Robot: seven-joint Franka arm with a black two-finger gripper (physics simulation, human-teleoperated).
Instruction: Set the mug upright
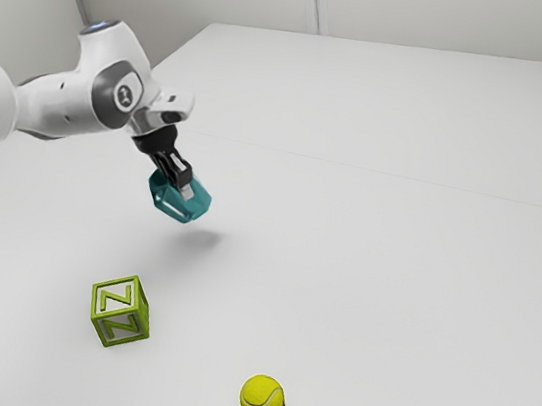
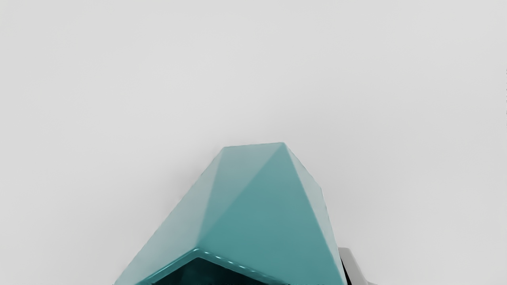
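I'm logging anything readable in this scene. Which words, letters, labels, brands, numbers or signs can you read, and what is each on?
"Z": upper visible face of the green letter block; it could be a turned "N".
"Z" or "N": the block's lower visible face; which one, I cannot tell.
Unreadable: a small dark mark on the arm's round joint cap.
No text that I can make out on the teal mug or tennis ball.
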